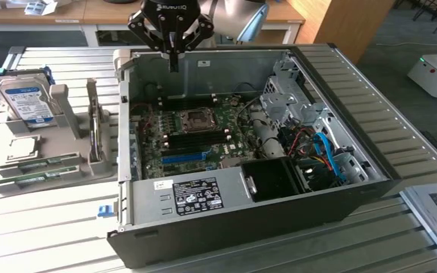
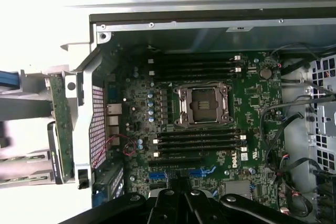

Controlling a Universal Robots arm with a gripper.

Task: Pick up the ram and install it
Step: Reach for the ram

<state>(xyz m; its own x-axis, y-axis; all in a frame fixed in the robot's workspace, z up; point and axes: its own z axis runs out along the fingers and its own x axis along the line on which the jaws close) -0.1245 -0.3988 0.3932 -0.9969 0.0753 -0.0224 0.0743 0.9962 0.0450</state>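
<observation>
Spotting long narrow green circuit-board ram [image 1: 40,165] lying flat in grey plastic rack [image 1: 100,162] on white slatted table [image 1: 44,227], at exterior view's left, near blue-labelled silver hard drive [image 1: 25,102] standing upright. Noting black pincer [image 1: 173,63] clenched, well apart from ram, hovering over edge of open black computer case [image 1: 241,227], green motherboard [image 2: 252,98] lying exposed inside.

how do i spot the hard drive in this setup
Find the open computer case; to the exterior view's left stands a grey holder. The hard drive stands upright in it, the only silver slab with a blue-and-white label.
</observation>
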